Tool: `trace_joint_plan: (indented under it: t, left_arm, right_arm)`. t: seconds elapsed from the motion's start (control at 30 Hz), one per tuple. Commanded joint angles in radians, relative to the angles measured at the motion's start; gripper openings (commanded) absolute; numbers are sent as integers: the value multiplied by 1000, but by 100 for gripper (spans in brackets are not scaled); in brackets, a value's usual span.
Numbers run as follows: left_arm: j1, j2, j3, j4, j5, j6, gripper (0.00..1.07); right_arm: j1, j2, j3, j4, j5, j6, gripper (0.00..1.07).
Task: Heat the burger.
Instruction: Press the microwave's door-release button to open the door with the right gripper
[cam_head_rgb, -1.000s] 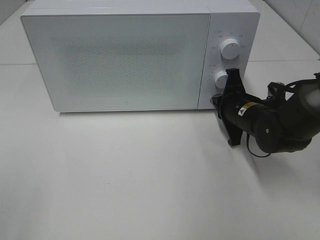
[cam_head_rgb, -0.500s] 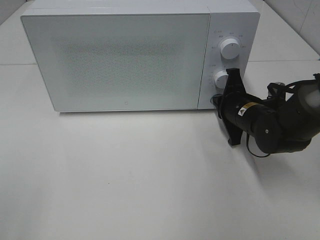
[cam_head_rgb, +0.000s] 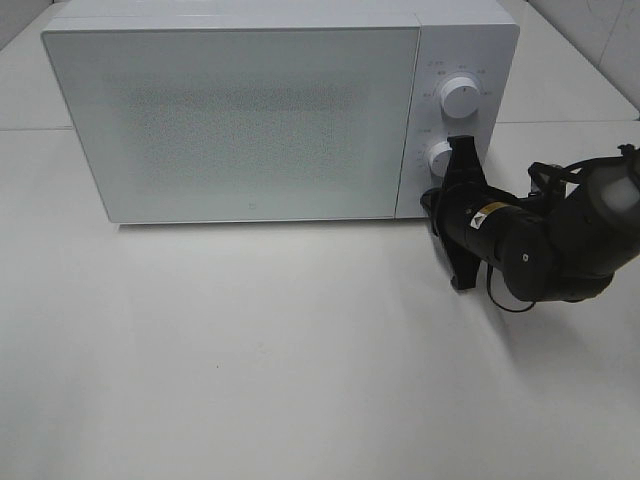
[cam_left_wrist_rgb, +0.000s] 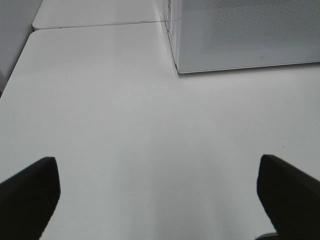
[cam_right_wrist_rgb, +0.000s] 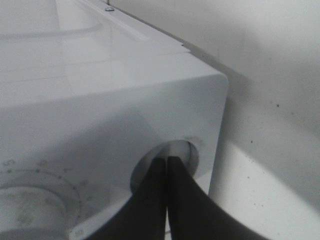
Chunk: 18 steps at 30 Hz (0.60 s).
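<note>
The burger is out of view; nothing shows through the frosted door. The white microwave (cam_head_rgb: 250, 120) stands at the back of the table with its door closed. My right gripper (cam_head_rgb: 433, 200) is shut, its fingers pressed together, with nothing held. In the right wrist view the gripper's tips (cam_right_wrist_rgb: 166, 161) sit in the round button recess (cam_right_wrist_rgb: 182, 150) at the bottom of the control panel. My left gripper (cam_left_wrist_rgb: 160, 200) is open and empty, low over bare table well in front of the microwave's left corner (cam_left_wrist_rgb: 245, 35). It does not show in the exterior view.
Two white knobs sit on the control panel, the upper knob (cam_head_rgb: 459, 97) and the lower knob (cam_head_rgb: 441, 157) just above my right gripper. The white table (cam_head_rgb: 250, 350) stretches in front of the microwave. The right arm (cam_head_rgb: 560, 245) lies along the table's right side.
My right gripper and arm have moved slightly left, closer against the microwave's control panel. The door stays closed.
</note>
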Motion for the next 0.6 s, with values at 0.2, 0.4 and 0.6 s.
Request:
trace_joint_plan:
  t: [0.2,0.4,0.6]
  left_arm:
    - [-2,-16,1,-4,-15,-6,105]
    - [-2,-16,1,-4,-15,-6,105]
    - [-2,-16,1,-4,-15,-6,105]
  right_arm:
    - [-11,-14,-54,27,-129,-23,0]
    - [-11,-14,-68,66,-159,-44,0]
    - [-11,-14,-142,59,-149,-55,0]
